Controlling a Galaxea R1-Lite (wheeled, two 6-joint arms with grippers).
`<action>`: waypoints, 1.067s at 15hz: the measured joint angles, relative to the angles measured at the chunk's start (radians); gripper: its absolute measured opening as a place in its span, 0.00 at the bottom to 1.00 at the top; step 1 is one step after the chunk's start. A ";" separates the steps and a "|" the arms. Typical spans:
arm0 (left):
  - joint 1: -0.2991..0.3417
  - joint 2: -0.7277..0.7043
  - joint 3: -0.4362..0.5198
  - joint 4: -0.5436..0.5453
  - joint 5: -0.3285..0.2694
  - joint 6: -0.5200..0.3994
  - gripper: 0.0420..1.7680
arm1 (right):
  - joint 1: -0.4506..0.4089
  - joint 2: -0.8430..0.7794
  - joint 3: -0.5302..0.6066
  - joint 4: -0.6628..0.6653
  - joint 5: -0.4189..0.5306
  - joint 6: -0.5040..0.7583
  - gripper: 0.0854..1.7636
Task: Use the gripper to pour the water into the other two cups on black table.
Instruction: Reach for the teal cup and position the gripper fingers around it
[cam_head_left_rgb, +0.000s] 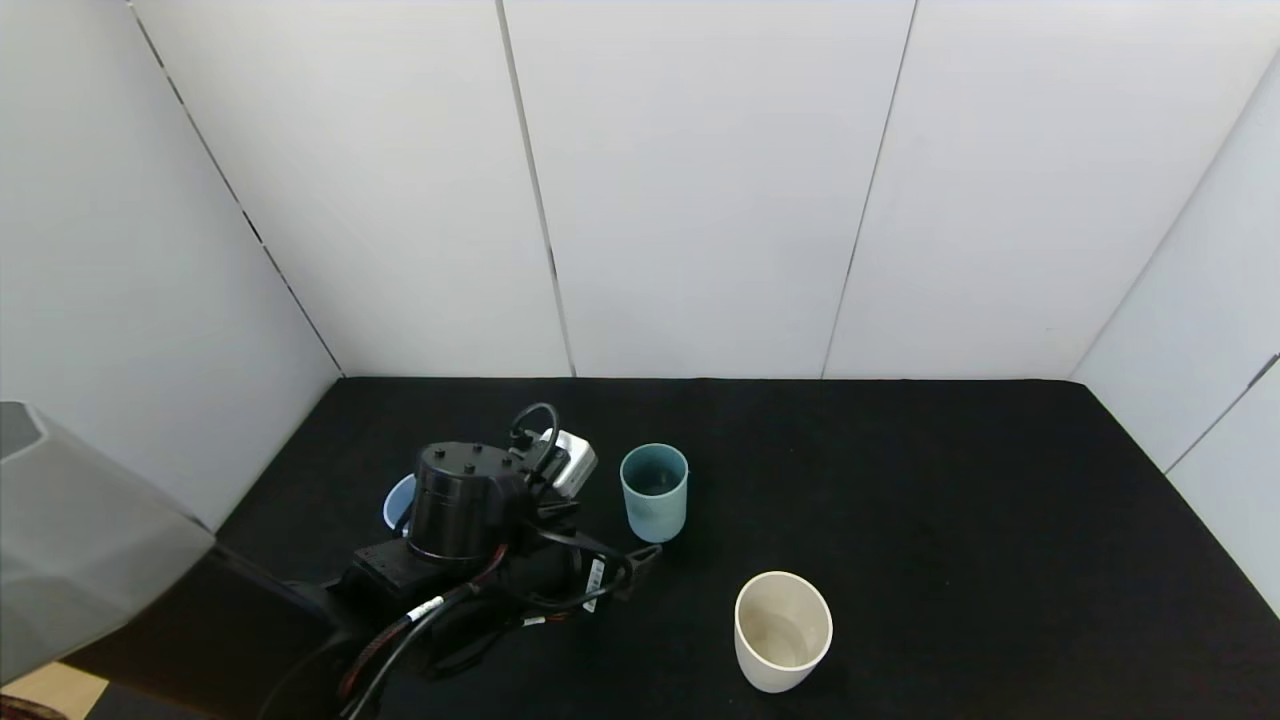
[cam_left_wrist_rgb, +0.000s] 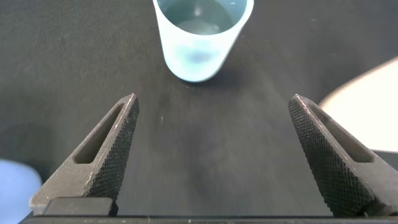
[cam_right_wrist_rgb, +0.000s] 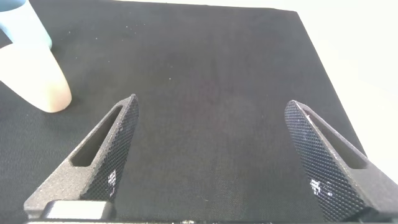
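Readable text: none on any surface.
Cable tags (cam_head_left_rgb: 595, 580): small white labels on the left arm's black cables carry dark marks, too small to read.
Right gripper's fingers (cam_right_wrist_rgb: 314, 186): faint pale specks sit on the textured pads, not legible as characters.
Cups and black table (cam_head_left_rgb: 900, 480): plain, bearing no print, brand or number.

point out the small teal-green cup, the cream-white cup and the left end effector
small teal-green handleless cup (cam_head_left_rgb: 655, 505), head view, on its outer wall
cream-white handleless cup (cam_head_left_rgb: 765, 660), head view, on its outer side wall
left end effector (cam_left_wrist_rgb: 214, 158), left wrist view, midway between its two black textured fingertips, which are spread apart
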 joint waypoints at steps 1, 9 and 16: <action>-0.003 0.035 -0.003 -0.047 0.006 0.000 0.97 | 0.000 0.000 0.000 0.000 0.000 0.000 0.97; -0.006 0.192 -0.103 -0.088 0.016 -0.001 0.97 | 0.000 0.000 0.000 0.000 0.000 0.000 0.97; -0.016 0.288 -0.216 -0.086 0.071 0.001 0.97 | 0.000 0.000 0.000 0.000 0.000 0.000 0.97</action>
